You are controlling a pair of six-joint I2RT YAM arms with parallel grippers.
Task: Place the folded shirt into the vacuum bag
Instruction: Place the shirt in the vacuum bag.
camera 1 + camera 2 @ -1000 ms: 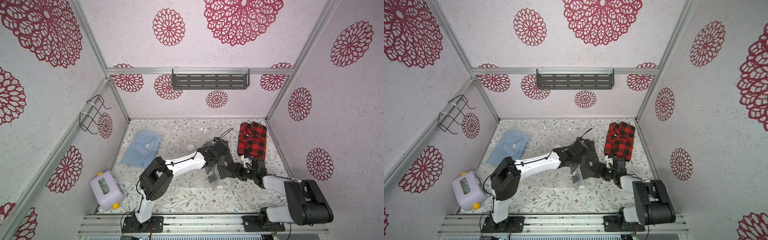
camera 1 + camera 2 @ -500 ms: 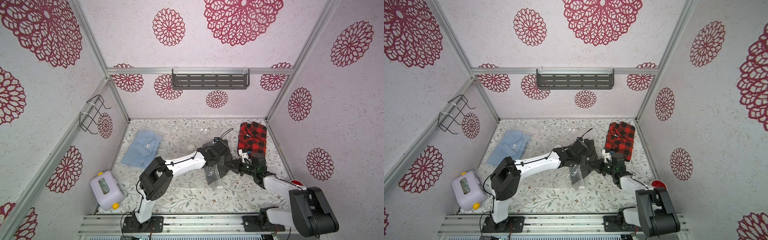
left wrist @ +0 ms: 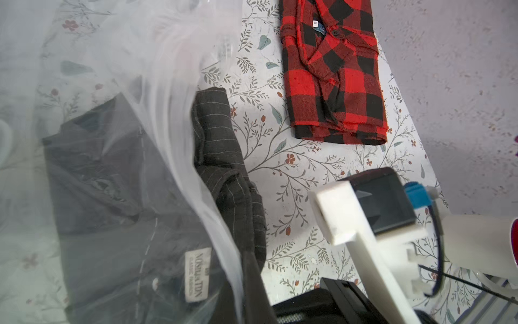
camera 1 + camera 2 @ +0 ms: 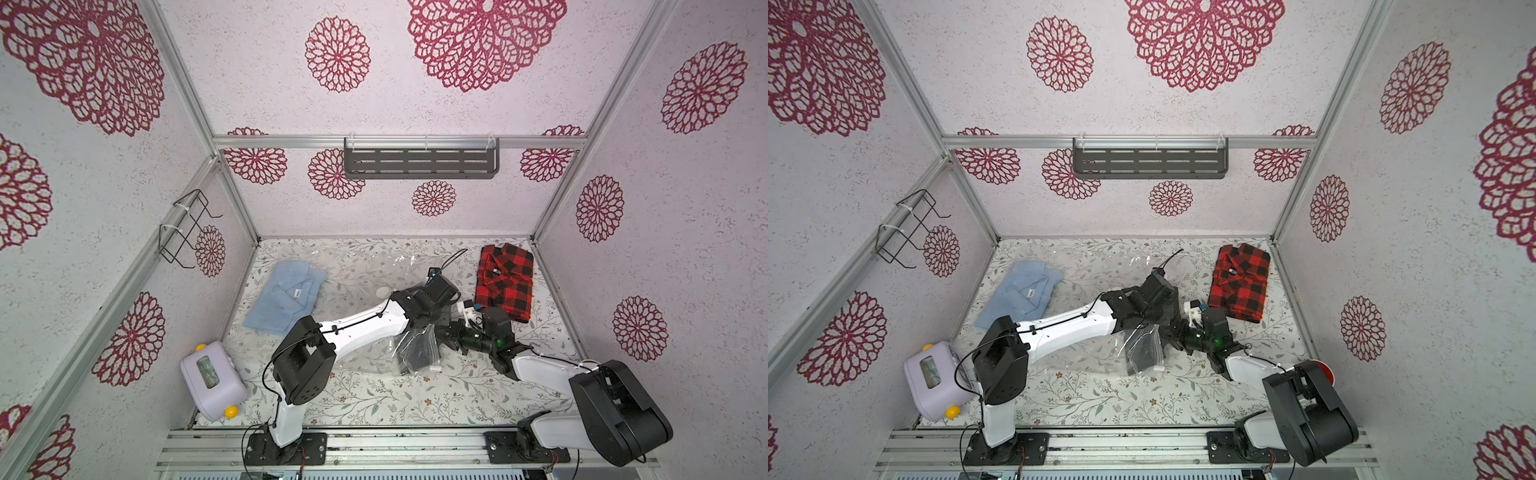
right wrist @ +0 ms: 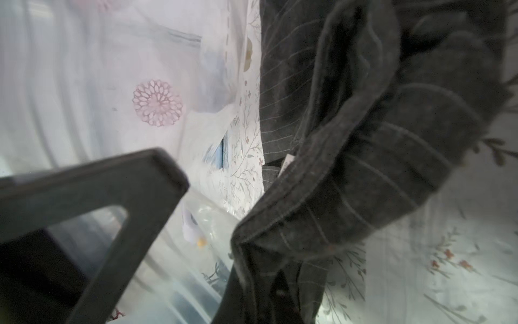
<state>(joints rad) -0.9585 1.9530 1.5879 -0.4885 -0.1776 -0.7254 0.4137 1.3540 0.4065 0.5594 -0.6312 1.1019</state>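
The vacuum bag point(image 4: 353, 274) point(image 4: 1100, 270) lies crinkled over the middle of the table, its white valve point(image 4: 381, 293) beside the left arm. The folded shirt point(image 4: 417, 353) point(image 4: 1142, 353) point(image 3: 224, 157), dark grey with pinstripes, lies partly inside the bag's mouth, with one edge outside. My left gripper point(image 4: 430, 322) point(image 3: 252, 283) is shut on the bag's point(image 3: 117, 78) raised upper edge. My right gripper point(image 4: 444, 332) point(image 4: 1174, 334) point(image 5: 269, 283) is shut on the shirt's point(image 5: 364, 134) bunched outer edge, right beside the left gripper.
A red plaid shirt point(image 4: 505, 282) point(image 3: 333, 78) lies folded at the right wall. A light blue shirt point(image 4: 286, 299) lies at the left. A lilac box point(image 4: 210, 380) stands at the front left corner. The two wrists crowd together at the table's middle.
My right arm has swung in toward the bag's mouth and its gripper has closed on the dark shirt's edge. The left arm still holds the bag's edge up.
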